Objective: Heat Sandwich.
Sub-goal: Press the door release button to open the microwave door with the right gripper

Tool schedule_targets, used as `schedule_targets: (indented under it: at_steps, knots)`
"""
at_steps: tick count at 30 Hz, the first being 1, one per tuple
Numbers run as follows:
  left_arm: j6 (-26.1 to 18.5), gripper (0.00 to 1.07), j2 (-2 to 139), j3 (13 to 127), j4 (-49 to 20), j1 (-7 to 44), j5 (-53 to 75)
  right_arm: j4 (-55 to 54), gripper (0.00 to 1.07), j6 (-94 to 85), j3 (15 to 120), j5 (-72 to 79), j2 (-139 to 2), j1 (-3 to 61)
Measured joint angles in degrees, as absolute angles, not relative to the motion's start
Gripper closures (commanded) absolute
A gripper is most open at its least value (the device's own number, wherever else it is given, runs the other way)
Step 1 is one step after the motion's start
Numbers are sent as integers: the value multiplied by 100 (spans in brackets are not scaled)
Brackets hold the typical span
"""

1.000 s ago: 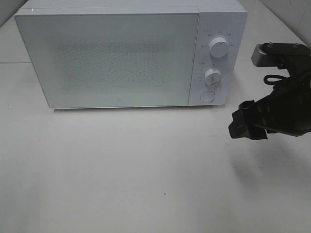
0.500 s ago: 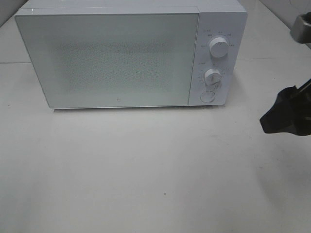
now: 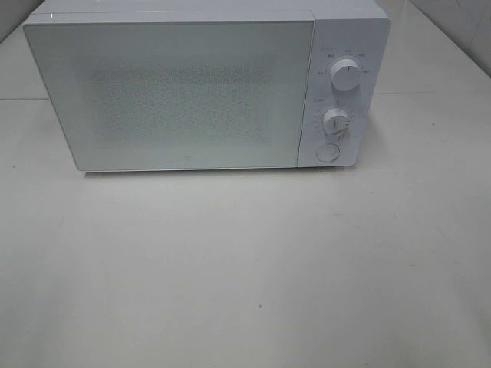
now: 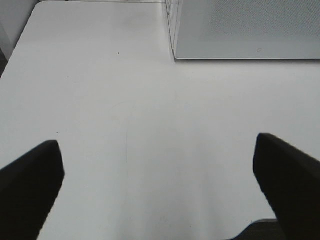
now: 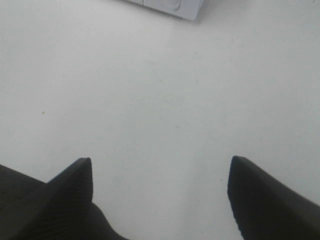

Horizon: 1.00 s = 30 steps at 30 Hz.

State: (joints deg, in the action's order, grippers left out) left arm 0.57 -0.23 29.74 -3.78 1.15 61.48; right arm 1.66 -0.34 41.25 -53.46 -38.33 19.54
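Note:
The sandwich is out of view in every frame. A white microwave (image 3: pixel 207 84) stands at the back of the table with its frosted door (image 3: pixel 173 96) closed; two round knobs (image 3: pixel 346 75) and a round button (image 3: pixel 327 152) sit on its right panel. No arm shows in the exterior high view. In the left wrist view my left gripper (image 4: pixel 157 170) hangs open over bare table, with the microwave's lower front corner (image 4: pixel 240 35) ahead. My right gripper (image 5: pixel 160 185) is open too, nothing between its fingers, with the microwave's lower corner (image 5: pixel 170 6) ahead.
The white tabletop (image 3: pixel 245 268) stretches in front of the microwave. A tiled wall (image 3: pixel 464 23) rises at the back right, and the table's left edge (image 4: pixel 255 227) shows in the left wrist view.
The right arm has withdrawn to the right and left the exterior high view. The microwave has not moved.

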Motion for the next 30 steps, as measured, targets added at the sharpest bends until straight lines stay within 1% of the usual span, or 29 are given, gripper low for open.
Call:
schedule_targets:
  at_steps: [3,8,12,13,15,17,20,30]
  knots:
    - [57,9,-23,2974,-378,115,6148,258,34,0,4079,-5455,-3186,1954]
    - [57,9,-23,2974,-378,115,6148,275,34,0,3776,-5621,-2624,1896]
    - [57,9,-23,2974,-378,115,6148,275,35,0,3363,-5684,-2023,1427]
    - [57,9,-23,2974,-378,115,6148,275,35,0,3363,-5684,-2023,1427]
    - [57,9,-23,2974,-378,115,6148,275,35,0,3203,-5695,-1673,1089]
    - [57,9,-23,2974,-378,115,6148,275,35,0,3094,-5701,-1450,900]
    - [57,9,-23,2974,-378,115,6148,275,35,0,2876,-5724,-1106,710]
    - [57,9,-23,2974,-378,115,6148,275,35,0,2842,-5724,-63,327]
